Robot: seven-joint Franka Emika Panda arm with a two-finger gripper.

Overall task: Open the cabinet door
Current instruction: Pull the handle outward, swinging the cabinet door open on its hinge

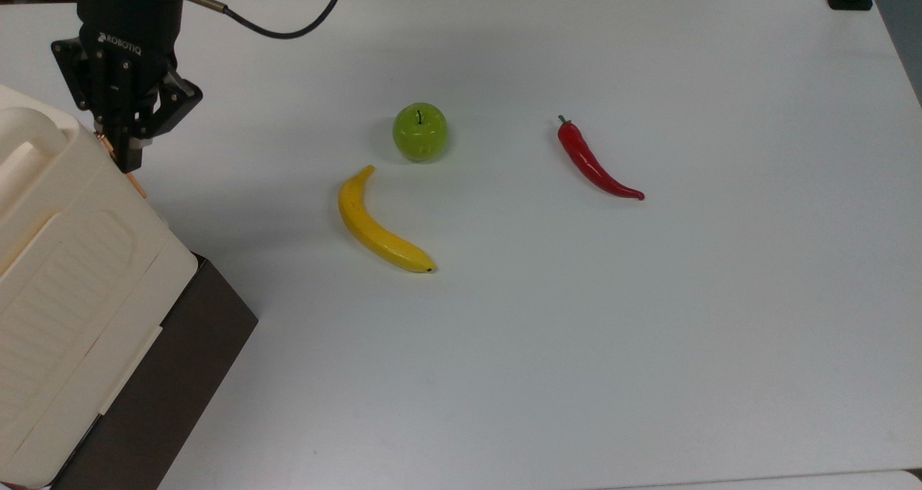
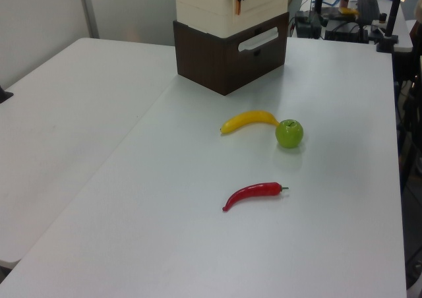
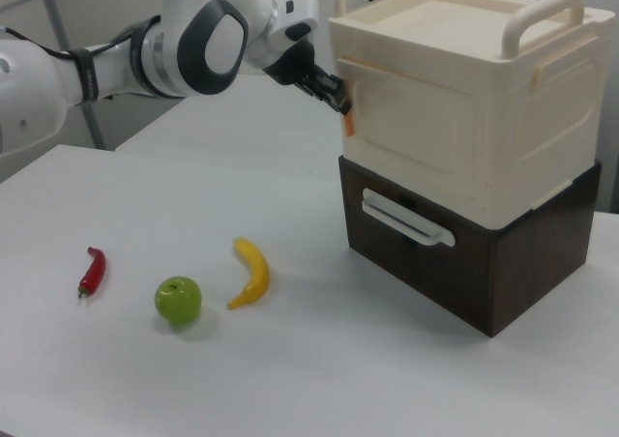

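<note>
White bench (image 1: 648, 346) surface is seen carrying a banana (image 1: 378, 223), a green apple (image 1: 420, 131) and a red chilli (image 1: 594, 162), all well apart from the work area. At the top view's left edge the cream cabinet (image 3: 464, 99) is stacked on a dark brown drawer unit (image 3: 464, 263). The claw (image 1: 124, 160) is held at the cabinet's corner, its fingers pressed together on the orange strip (image 3: 347, 120) at the edge of the door (image 3: 411, 128); this strip is judged to serve as the pull tab. The door is seen pulled slightly out from the cabinet's front face, so opening is judged just begun. The cabinet is cut off by the top view's left edge, and the hinge side cannot be made out.
</note>
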